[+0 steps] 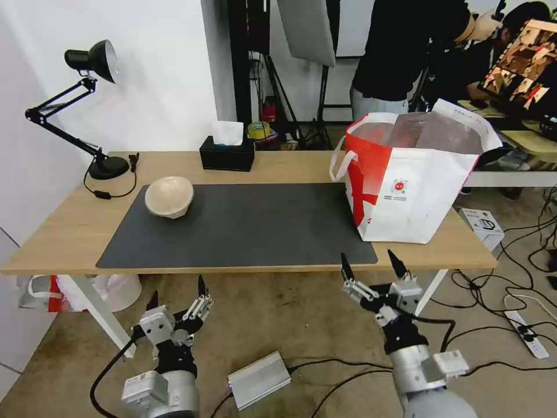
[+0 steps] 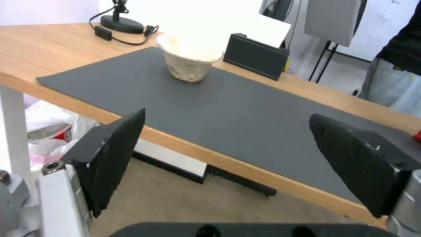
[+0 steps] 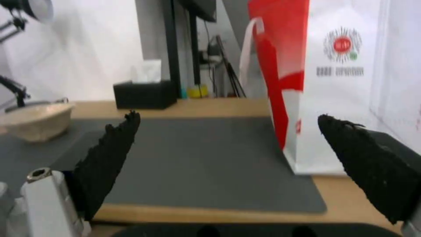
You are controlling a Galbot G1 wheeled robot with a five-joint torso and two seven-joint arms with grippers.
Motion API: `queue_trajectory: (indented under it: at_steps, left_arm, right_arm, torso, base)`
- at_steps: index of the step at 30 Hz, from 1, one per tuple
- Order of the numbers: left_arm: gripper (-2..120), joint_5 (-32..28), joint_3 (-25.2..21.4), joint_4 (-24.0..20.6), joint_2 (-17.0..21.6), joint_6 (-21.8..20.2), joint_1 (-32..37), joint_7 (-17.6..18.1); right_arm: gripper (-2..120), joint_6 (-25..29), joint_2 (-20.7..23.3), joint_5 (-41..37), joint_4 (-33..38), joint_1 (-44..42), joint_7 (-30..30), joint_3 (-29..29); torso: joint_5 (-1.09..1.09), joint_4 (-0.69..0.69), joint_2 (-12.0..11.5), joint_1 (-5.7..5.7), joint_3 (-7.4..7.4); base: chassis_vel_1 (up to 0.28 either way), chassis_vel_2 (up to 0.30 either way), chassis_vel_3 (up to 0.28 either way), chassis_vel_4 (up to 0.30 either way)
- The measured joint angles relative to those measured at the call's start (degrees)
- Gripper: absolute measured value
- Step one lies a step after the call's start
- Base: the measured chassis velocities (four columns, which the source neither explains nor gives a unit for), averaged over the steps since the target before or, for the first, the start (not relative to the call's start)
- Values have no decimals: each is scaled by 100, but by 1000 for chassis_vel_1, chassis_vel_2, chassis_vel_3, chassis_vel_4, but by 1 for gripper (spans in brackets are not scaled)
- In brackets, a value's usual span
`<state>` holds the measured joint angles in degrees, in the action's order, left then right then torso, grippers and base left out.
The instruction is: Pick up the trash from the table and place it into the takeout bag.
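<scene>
A beige paper-pulp bowl [image 1: 169, 196] [image 2: 189, 61] [image 3: 37, 121] stands tilted on the far left part of the dark grey mat [image 1: 243, 223] on the light-wood table [image 1: 69, 226]. The white and red takeout bag [image 1: 413, 183] [image 3: 342, 82] stands open at the table's right end, its silvery lining showing. My left gripper [image 1: 177, 296] [image 2: 226, 131] hangs open in front of the table's front edge, left of centre. In front of the bag, my right gripper [image 1: 373, 264] [image 3: 228, 131] is open too. Neither holds anything.
A black tissue box [image 1: 227, 152] sits at the table's back edge, and a black desk lamp [image 1: 87, 104] stands at the back left with its cord on the wood. Cables, a silver power brick [image 1: 259, 379] and bags lie on the floor. People stand behind the bag.
</scene>
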<state>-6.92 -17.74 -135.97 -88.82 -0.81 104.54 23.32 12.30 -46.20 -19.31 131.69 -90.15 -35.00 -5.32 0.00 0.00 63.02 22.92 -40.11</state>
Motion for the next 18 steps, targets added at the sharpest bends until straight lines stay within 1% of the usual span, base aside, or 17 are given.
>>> queue_trajectory:
  at_steps: [12,18]
  left_arm:
    - [100,-30,-59,-2,26,2,-12,-10]
    - [100,-30,-59,-3,16,-8,-12,-10]
  right_arm:
    - [100,-180,-194,188,58,-280,-251,121]
    - [100,-207,-266,203,72,-331,-276,140]
  torso:
    - [0,0,0,0,0]
    - [0,0,0,0,0]
  base:
    - [0,0,0,0]
    - [0,0,0,0]
